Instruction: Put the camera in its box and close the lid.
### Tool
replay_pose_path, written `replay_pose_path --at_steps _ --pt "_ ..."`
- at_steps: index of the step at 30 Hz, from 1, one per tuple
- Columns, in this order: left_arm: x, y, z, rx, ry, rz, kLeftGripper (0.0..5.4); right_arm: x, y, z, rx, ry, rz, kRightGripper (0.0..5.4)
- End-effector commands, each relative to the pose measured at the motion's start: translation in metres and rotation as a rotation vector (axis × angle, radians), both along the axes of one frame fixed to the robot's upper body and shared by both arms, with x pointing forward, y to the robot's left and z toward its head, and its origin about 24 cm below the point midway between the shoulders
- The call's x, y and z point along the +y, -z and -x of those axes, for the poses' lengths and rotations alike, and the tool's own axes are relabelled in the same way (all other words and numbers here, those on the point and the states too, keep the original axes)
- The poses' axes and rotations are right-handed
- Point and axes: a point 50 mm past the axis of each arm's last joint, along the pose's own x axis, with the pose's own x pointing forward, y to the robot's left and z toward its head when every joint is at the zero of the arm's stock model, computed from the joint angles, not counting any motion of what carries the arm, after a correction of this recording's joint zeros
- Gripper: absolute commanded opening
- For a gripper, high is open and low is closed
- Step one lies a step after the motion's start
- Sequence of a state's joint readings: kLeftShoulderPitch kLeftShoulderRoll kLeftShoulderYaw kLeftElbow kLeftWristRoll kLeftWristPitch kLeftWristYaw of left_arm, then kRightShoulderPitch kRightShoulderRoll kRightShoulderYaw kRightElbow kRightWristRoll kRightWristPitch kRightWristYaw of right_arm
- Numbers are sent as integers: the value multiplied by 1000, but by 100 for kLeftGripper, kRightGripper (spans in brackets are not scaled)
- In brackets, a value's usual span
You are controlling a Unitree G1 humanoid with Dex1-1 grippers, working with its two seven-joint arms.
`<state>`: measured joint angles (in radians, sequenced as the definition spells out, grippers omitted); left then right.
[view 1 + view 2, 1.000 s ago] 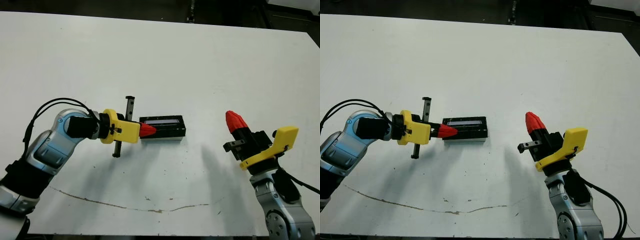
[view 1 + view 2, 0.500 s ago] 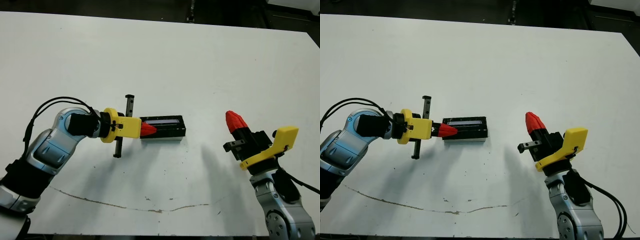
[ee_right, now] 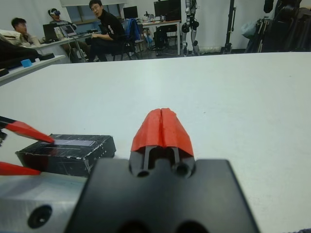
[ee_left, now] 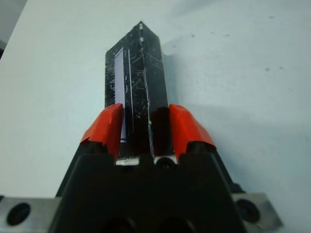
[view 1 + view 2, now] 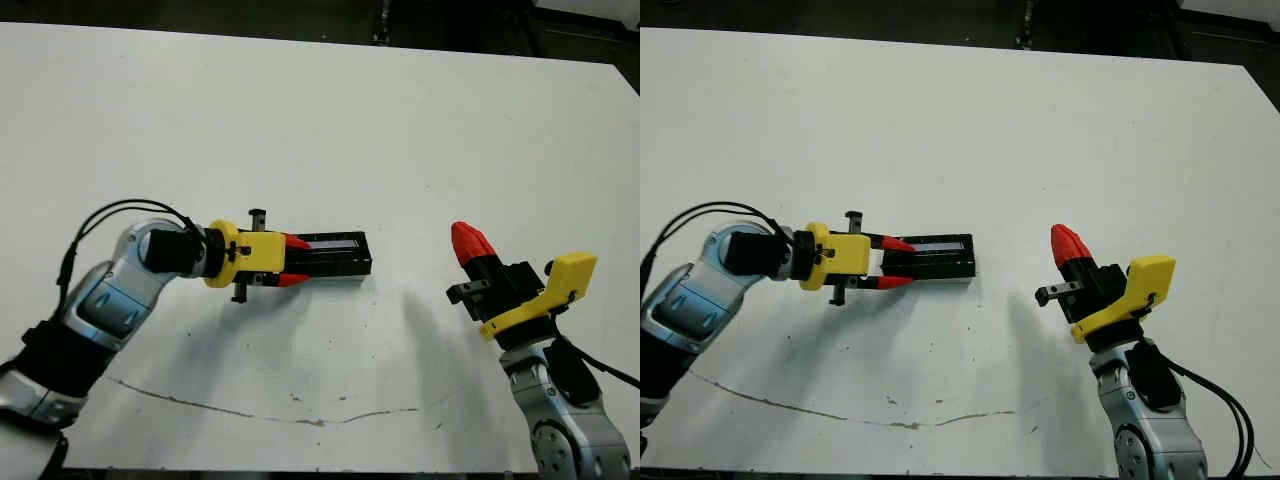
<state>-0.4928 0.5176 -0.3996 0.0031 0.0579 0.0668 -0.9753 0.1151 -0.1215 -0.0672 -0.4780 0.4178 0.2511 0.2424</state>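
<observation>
We've got the lid [image 5: 335,256] sitting mid-table [image 5: 400,120], and our left gripper [image 5: 291,261] has its fingers spread around the lid's left end. Right gripper [image 5: 470,240] hangs well off to the right, fingers pressed together.

A robotics lab or shared workroom, judging by the right wrist view. Beyond the far edge of the white table [image 3: 252,92]: three seated people [image 3: 104,26] at a desk [image 3: 34,60] with a laptop [image 3: 65,30], chairs around them. Further along the same far edge, tall black stands and rigging [image 3: 231,24], plus dark bags or equipment [image 3: 286,26] stacked near the corner. Bright windows behind the seated people. Scuffed, marked tabletop in the head views.
</observation>
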Motion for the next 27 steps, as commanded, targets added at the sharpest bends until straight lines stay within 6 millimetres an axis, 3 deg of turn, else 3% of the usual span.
replay_pose_path --at_steps 1,7,16,27 --pt "7 26 5 138 -36 -37 201 -3 1 2 8 12 17 0" --pt "7 12 9 234 -24 12 192 -3 1 2 14 9 7 0" --pt "13 -12 12 377 -47 112 294 -2 1 2 8 10 9 0" --pt "12 -31 15 343 -40 171 254 -3 2 2 10 13 17 0"
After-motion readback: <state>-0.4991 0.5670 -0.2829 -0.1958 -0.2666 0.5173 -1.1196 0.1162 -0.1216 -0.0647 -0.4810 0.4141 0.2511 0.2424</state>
